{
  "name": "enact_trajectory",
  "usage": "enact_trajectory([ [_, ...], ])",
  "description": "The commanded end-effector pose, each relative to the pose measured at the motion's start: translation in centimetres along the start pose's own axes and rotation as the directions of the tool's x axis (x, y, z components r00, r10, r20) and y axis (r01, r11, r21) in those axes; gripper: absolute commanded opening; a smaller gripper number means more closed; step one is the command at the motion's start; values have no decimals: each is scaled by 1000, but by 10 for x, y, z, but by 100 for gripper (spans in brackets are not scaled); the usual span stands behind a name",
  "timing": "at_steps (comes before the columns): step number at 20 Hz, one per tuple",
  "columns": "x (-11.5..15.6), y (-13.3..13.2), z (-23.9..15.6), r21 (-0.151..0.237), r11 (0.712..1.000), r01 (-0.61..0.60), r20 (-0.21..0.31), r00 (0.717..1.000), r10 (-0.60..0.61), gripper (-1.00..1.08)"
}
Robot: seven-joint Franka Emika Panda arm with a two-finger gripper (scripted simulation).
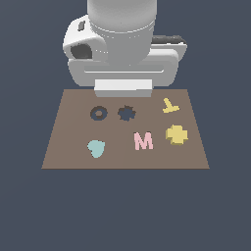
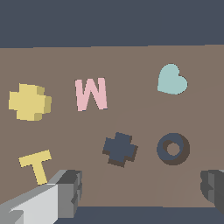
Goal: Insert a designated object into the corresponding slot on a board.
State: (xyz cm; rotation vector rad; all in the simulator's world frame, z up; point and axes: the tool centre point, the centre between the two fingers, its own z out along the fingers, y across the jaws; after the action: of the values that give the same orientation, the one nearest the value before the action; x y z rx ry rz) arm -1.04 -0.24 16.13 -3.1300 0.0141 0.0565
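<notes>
Currently my end effector [image 2: 140, 192] hangs spread and empty above the slot [image 2: 120, 149]; the yellow cross block [image 2: 29, 101] sits off toward the exterior view's right, beyond the pink M [image 2: 91, 94].

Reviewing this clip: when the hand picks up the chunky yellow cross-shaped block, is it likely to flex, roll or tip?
The yellow block looks thick and solid, so probably rigid. It lies flat on the board on a broad face, so rolling or tipping seems unlikely. It might twist between the fingers.
</notes>
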Motion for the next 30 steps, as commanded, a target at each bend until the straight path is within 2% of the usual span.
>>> enact_trajectory([
  [1, 0, 0, 0, 0, 1000, 0, 0, 1000, 0, 100],
  [6, 2, -7, 4, 0, 1000, -5, -1, 1000, 5, 100],
  [11, 7, -27, 18, -1, 1000, -19, -6, 1000, 19, 100],
  [24, 39, -120, 81, -4, 996, -88, -27, 996, 87, 100],
  [30, 54, -150, 102, -6, 994, -110, -34, 993, 110, 100],
])
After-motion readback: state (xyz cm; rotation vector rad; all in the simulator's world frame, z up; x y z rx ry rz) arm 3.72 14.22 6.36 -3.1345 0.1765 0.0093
